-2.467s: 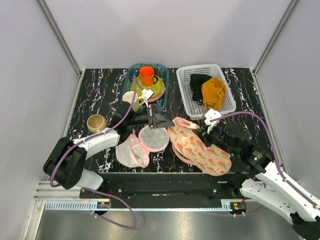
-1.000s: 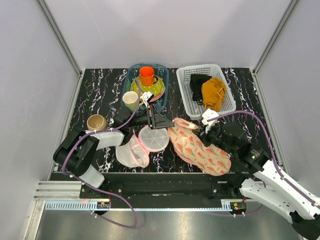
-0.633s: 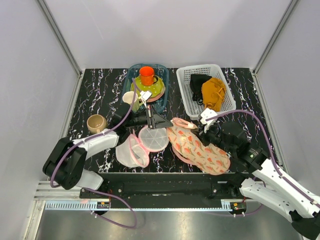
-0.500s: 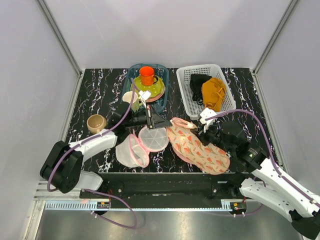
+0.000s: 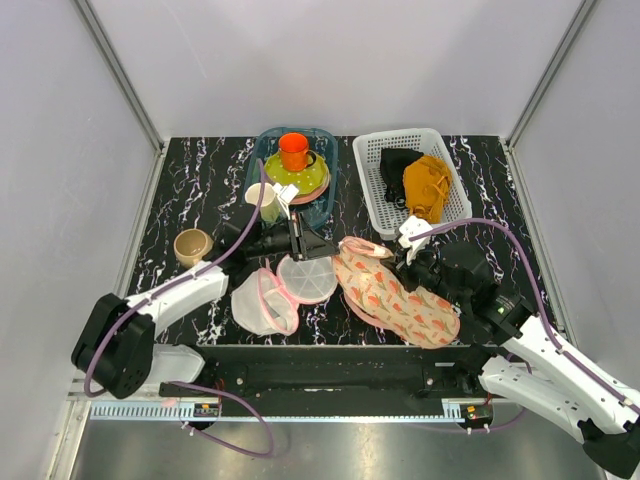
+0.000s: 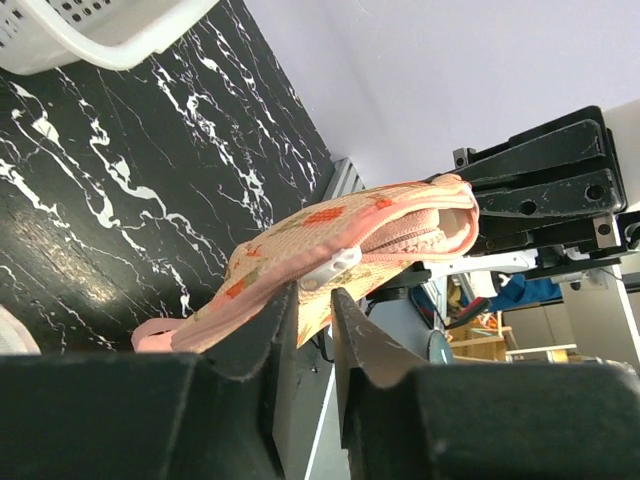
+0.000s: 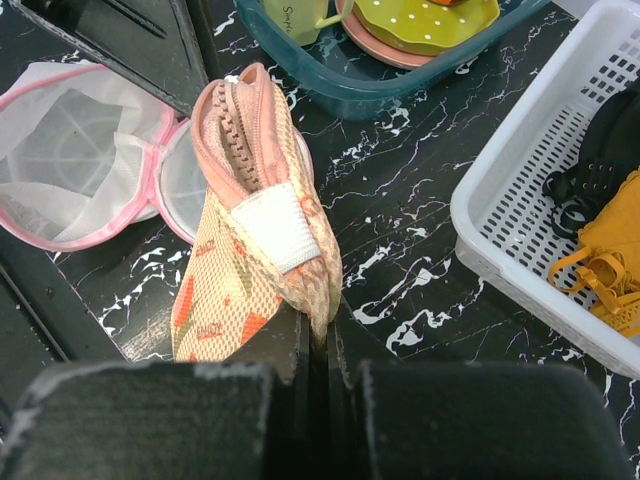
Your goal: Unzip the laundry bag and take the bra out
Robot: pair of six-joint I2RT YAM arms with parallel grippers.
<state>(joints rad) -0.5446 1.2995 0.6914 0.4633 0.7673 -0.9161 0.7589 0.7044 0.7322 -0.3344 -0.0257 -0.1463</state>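
Laundry bag (image 5: 395,295) is held up over the table (image 5: 200,190), front centre-right, its far end just beside the round mesh pouch (image 5: 305,278). Zip (image 7: 240,125) reads closed along the end in view. Bra not visible; judged to be inside.

Right fingers (image 7: 290,350) are clamped on a fold of the printed fabric at the bag's edge. Left fingers (image 6: 265,340) are nearly together with the white zip pull (image 6: 330,270) at the mouth of the gap; cannot tell whether it is pinched.

Handling, as judgement: the bag is light and limp and will bunch, so it needs an anchor opposing the zip direction. The pull is small and smooth, likely to slip, so seat it deep between the pads. The bra should be soft with snag-prone straps; take it by the band
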